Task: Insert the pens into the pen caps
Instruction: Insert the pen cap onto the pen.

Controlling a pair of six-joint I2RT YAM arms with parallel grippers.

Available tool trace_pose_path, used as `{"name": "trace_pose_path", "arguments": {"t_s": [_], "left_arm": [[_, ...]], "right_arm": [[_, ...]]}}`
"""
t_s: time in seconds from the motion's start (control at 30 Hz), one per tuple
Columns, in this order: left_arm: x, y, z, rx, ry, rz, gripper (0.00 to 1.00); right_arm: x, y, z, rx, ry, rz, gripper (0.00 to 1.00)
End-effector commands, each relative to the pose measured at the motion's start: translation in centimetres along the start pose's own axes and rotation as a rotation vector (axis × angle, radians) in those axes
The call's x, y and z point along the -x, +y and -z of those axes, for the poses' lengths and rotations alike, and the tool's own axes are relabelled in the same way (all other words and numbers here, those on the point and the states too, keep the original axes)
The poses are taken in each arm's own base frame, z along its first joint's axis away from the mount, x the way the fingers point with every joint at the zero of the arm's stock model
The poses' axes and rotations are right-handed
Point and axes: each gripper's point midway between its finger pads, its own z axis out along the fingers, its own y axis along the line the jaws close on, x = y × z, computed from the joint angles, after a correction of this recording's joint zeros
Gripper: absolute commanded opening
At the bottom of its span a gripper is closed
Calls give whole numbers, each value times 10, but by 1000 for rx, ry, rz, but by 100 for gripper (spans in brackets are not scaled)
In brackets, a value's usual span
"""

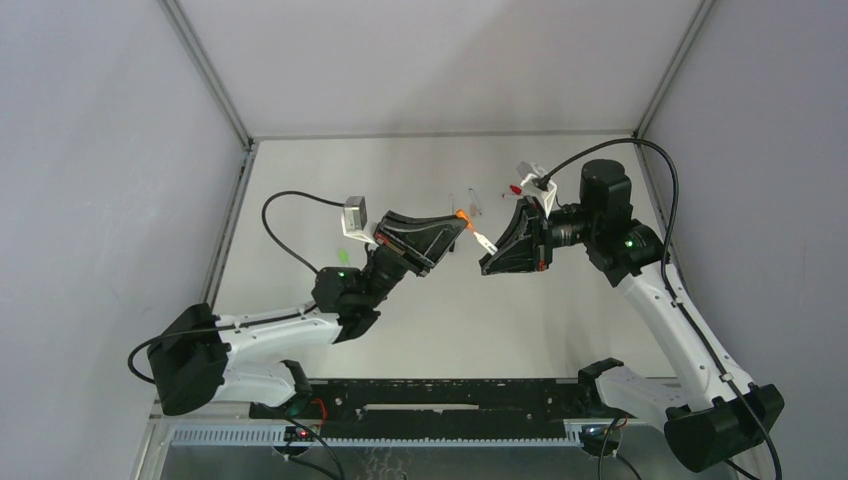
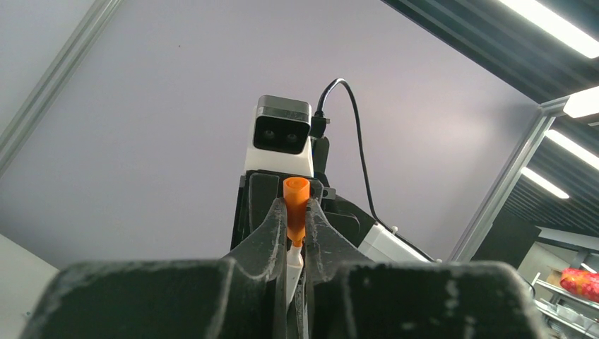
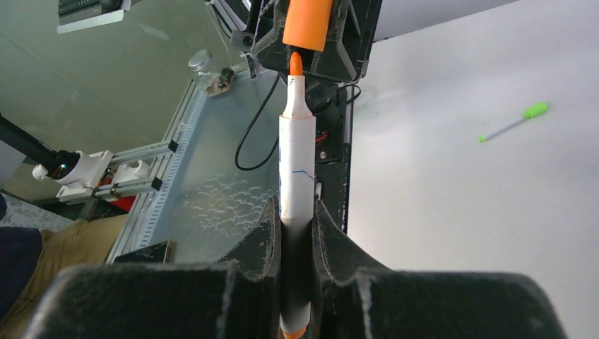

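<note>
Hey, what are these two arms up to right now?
The left gripper is shut on an orange cap, and the right gripper is shut on a white pen with an orange tip, both raised above the table. The tip sits right at the cap's mouth, not yet pushed in. A green-ended pen lies on the table.

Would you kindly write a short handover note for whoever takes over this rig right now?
Left gripper: shut on the orange cap, held in the air.
Right gripper: shut on the orange pen, tip at the cap's mouth, roughly in line.
Done: both parts picked up and brought together.
Left: push this pen in. The green pen lies on the table, untouched.
</note>
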Motion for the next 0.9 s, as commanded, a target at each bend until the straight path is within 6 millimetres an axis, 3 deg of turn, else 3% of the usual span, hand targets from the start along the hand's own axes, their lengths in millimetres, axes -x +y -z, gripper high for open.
{"name": "trace_pose_path", "arguments": {"t_s": [0.0, 0.4, 0.87], "left_arm": [[16, -22, -10, -68, -51, 1, 0], [12, -19, -11, -64, -42, 8, 0], [-8, 1, -12, -25, -1, 6, 0]], "right_arm": [[7, -3, 0, -30, -14, 12, 0], [13, -5, -2, -40, -25, -14, 0], [15, -7, -4, -44, -29, -37, 0]]}}
